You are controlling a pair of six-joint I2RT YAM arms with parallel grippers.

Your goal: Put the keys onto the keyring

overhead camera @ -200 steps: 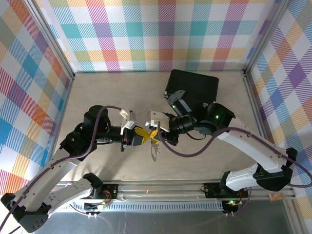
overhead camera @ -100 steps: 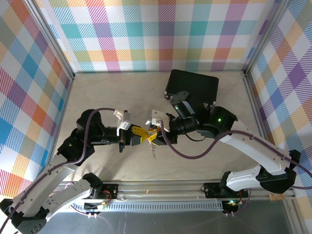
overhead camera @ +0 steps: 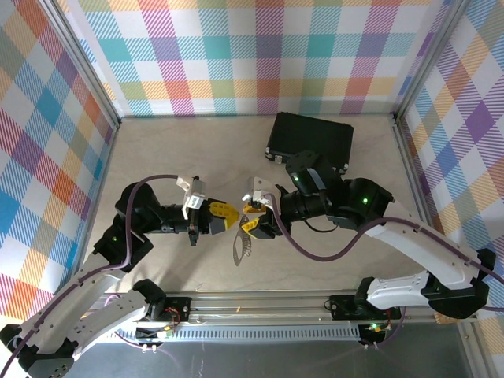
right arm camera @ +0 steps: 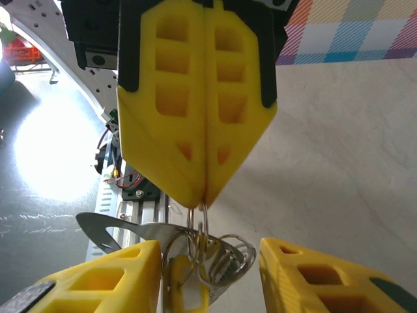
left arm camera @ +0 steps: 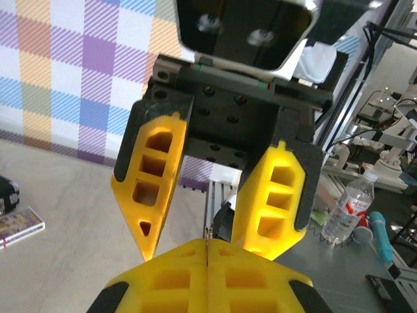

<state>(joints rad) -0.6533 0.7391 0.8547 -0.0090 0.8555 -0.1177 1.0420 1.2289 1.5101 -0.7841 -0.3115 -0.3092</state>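
- Your left claw (overhead camera: 233, 214) is clamped tight, pads flat together. The right wrist view shows the thin wire of the keyring (right arm camera: 201, 214) pinched right at its tips.
- The keys (right arm camera: 218, 255) hang in a bunch straight off that loop, one long flat blade sticking out sideways. In the top view the bunch dangles in the air on the near side of the black case (overhead camera: 309, 135), up off the bench (overhead camera: 157, 157).
- Your right claw (overhead camera: 248, 217) stands wide, one yellow finger on each side of the bunch, gripping nothing.
- My read: the threading looks done or very close to it, since the bunch hangs from the ring with only one claw holding. Whether every single key is truly on the loop is too small to tell.
- What's left, I'd judge, is to check that nothing slips off. After that, lower the bunch to the bench on the near side of the black case and let go.
- Against a second ago: your right claw was closed at the bunch then, tip to tip with the left. Now it has sprung apart and released.
- The right arm itself has stayed about where it was.
- The keys now hang lower, under the left claw's tips.
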